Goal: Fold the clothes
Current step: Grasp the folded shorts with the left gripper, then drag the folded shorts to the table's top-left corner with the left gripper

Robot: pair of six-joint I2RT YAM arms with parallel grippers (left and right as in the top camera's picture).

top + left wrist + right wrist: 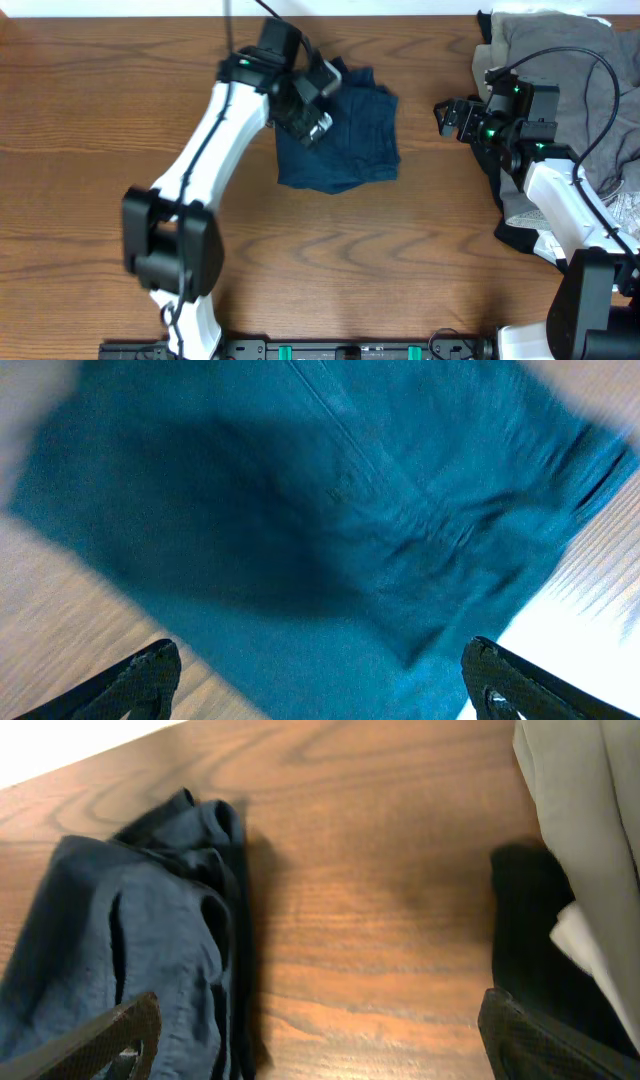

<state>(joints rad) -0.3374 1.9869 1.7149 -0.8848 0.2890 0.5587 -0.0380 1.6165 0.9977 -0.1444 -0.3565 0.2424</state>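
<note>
Seen from overhead, the navy shorts lie folded in a compact packet on the wooden surface. The left claw hangs over their upper left corner. The right claw is well apart from them, just beside the pile of other clothes at the right edge.

The wrist views show the claws clearly. The left wrist view is blurred, but both fingers are spread wide above the blue cloth, so the claw is released. The right wrist view shows that claw released too, empty over bare wood. In it the layered edge of the shorts is at the left, and a grey garment lies over a black garment at the right.
</note>
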